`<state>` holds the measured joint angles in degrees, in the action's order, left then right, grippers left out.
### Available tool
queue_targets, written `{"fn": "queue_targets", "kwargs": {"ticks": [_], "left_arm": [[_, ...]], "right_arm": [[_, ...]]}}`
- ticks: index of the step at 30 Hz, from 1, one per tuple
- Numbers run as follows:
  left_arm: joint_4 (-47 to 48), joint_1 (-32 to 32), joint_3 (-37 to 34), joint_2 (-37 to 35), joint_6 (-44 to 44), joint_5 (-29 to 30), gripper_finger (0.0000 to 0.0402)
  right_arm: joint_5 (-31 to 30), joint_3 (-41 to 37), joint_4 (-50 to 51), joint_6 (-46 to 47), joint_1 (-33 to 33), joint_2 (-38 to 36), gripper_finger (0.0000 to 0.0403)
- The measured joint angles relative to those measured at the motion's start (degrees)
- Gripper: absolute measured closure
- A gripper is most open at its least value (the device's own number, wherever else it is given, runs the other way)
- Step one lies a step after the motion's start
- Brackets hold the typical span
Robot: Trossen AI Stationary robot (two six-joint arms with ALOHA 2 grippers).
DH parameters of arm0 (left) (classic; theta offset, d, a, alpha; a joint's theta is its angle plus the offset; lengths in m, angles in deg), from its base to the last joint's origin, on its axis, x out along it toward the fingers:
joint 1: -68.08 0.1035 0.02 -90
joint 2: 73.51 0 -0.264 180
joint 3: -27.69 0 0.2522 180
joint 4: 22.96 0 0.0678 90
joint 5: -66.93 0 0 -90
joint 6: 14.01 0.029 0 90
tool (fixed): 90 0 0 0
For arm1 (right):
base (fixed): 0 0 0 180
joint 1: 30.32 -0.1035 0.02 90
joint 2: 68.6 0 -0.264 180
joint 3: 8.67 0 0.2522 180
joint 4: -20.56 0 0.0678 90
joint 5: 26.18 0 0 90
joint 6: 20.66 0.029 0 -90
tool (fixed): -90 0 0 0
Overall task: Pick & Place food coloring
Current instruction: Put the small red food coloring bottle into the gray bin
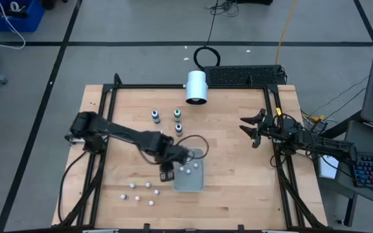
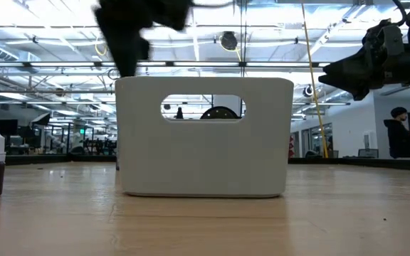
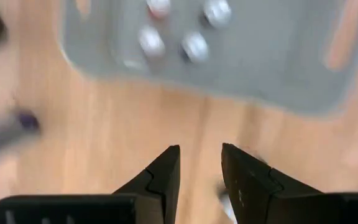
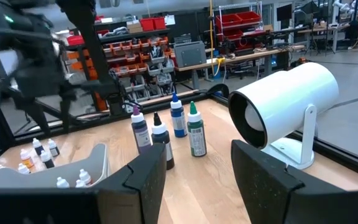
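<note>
Left gripper (image 1: 167,175) hovers empty with fingers apart beside the bin (image 1: 198,183) — four food coloring bottles (image 4: 166,134) stand behind it, but swing front left to the small bottles on the table, come straight down, right gripper (image 1: 252,128) waiting open.

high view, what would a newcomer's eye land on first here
The left gripper hangs over the near left edge of the grey bin, fingers apart and empty, with small bottles already inside. Behind it, toward the table's far edge, the upright food coloring bottles stand in a cluster, and a large white cylinder sits at the far edge. The right gripper waits open at the right side.
</note>
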<state>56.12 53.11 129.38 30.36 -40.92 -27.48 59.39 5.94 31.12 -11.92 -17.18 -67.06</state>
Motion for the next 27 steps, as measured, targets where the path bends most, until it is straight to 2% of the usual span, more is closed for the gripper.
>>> {"fn": "queue_targets", "kwargs": {"ticks": [5, 12, 21, 27], "left_arm": [[-0.51, -7.64, -2.57, -2.38, -7.90, 2.67, 0.0282], [-12.70, -15.79, -9.66, -2.03, -8.01, 3.52, 0.0281], [-21.90, -18.35, -16.25, -1.99, -11.49, 4.48, 0.0281], [-22.35, -18.91, -18.28, -1.99, -12.48, 4.69, 0.0281]], "right_arm": [[0.00, 0.00, -0.02, 0.00, -0.02, -0.02, 0.0234], [0.00, 0.01, 0.00, 0.00, -0.02, -0.02, 0.0234], [0.00, 0.02, 0.00, 0.00, -0.01, -0.02, 0.0234], [0.00, 0.00, 0.00, 0.00, -0.02, -0.02, 0.0234]]}}
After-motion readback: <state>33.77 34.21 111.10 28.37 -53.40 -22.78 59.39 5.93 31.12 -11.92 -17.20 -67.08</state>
